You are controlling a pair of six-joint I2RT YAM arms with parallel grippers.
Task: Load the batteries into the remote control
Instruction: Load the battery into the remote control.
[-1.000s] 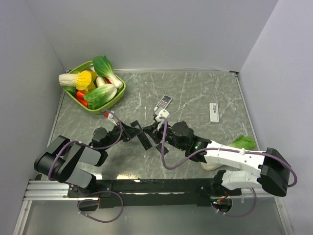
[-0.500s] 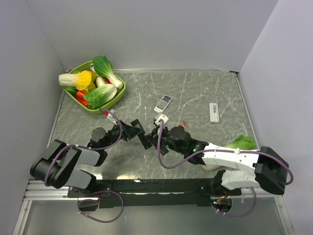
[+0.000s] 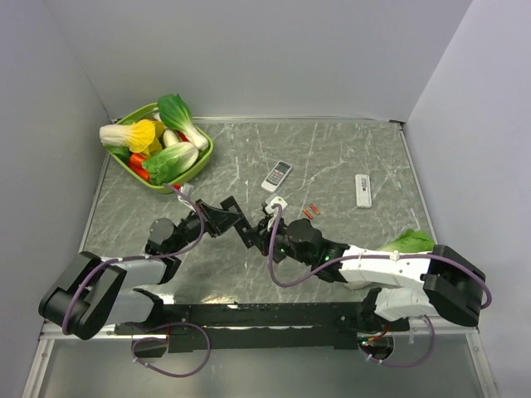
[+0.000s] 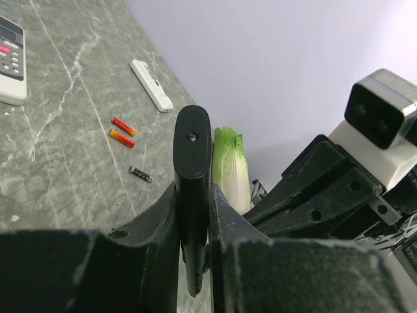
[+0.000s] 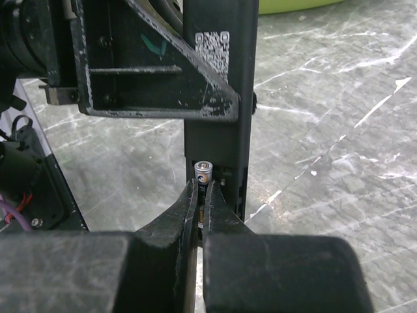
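From above, the left arm lies low and stretched from its base toward the middle of the grey marbled table top (image 3: 332,157), with the forearm nearly level. Its left gripper (image 3: 238,222) points at the right gripper (image 3: 264,235). The right arm reaches leftward, just as low. The two tools meet tip to tip; what sits between them is too small to tell here. Behind the right gripper, near its wrist, lie two orange-red batteries (image 3: 311,212). Nearer the far edge of the table are a white button remote (image 3: 277,174) and a white slim remote (image 3: 362,190). Well off to the left gripper's left stands a green plastic basket (image 3: 208,150) of toy vegetables.

In the left wrist view, the left gripper's fingers are clamped on a black slim plastic remote control (image 4: 193,163). It stands on end between them, its upper end rising past the fingertips. Ahead of the tool and to its left lies a loose dark battery (image 4: 140,174), with the orange-red pair beyond it. A pale green toy cabbage (image 4: 229,166) shows just behind the remote.

In the right wrist view, the right gripper's fingers are pressed onto a small dark cylindrical battery with a silvery end (image 5: 204,171). The silvery end pokes out just past the fingertips, close against the black remote straight ahead.
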